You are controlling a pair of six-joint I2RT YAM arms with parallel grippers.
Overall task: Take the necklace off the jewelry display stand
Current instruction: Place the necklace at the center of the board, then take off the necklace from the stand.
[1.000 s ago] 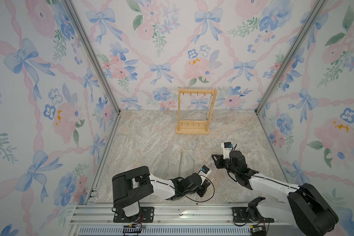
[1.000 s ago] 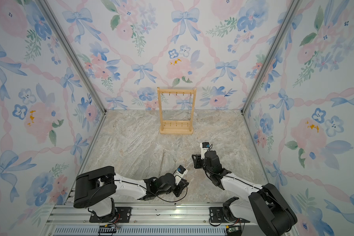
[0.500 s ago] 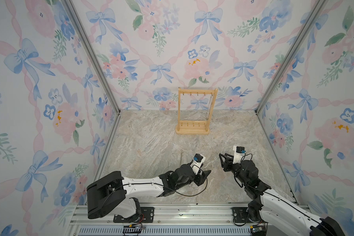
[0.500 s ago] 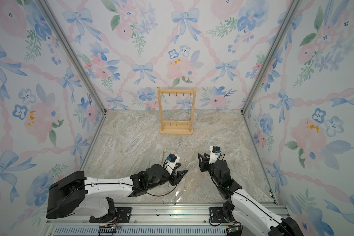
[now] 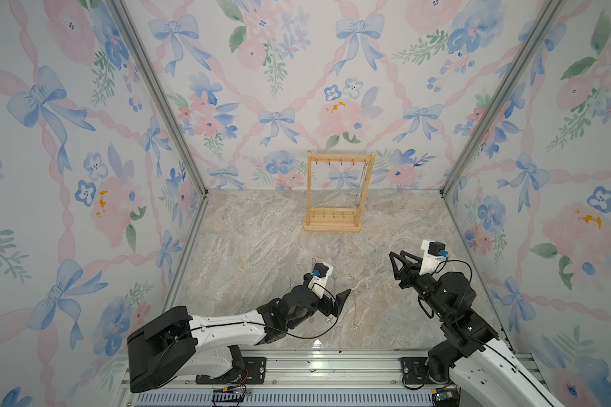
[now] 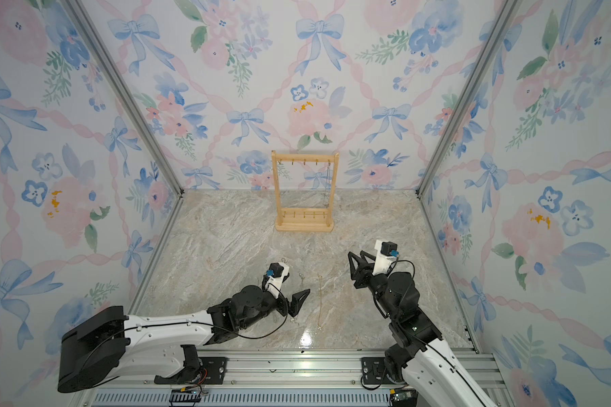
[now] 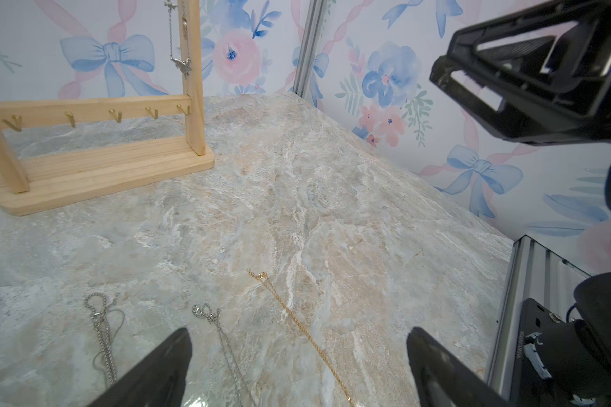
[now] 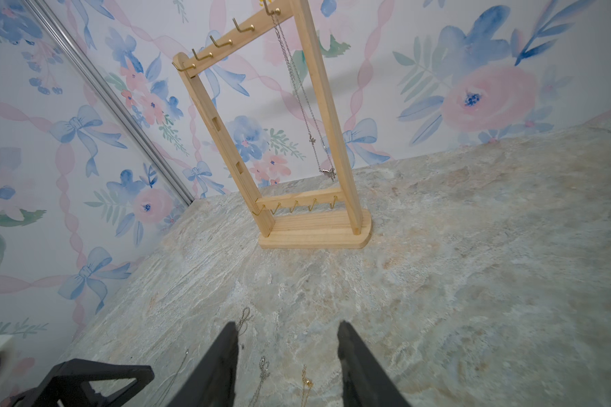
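Observation:
The pine jewelry display stand (image 5: 333,225) (image 6: 304,225) (image 7: 96,169) (image 8: 314,230) stands at the back of the marble table, near the wall. One silver necklace (image 5: 362,183) (image 6: 327,186) (image 7: 178,53) (image 8: 302,102) hangs from the top bar's hook by the right upright. My left gripper (image 5: 336,303) (image 6: 297,303) (image 7: 298,333) is open wide and raised over the front of the table, empty. To its right, my right gripper (image 5: 397,259) (image 6: 356,259) (image 8: 286,324) is raised and open, facing the stand with nothing between its fingers.
A gold chain (image 5: 354,303) (image 6: 321,299) (image 7: 297,320) (image 8: 306,382) and two silver chains (image 7: 219,334) (image 7: 101,327) lie stretched on the table in front of the left gripper. Floral walls close in three sides. A metal rail (image 5: 332,366) runs along the front.
The left gripper's jaws have spread from nearly shut to wide open as the arm reached forward. The right gripper has shifted a little to the right and its jaws have widened.

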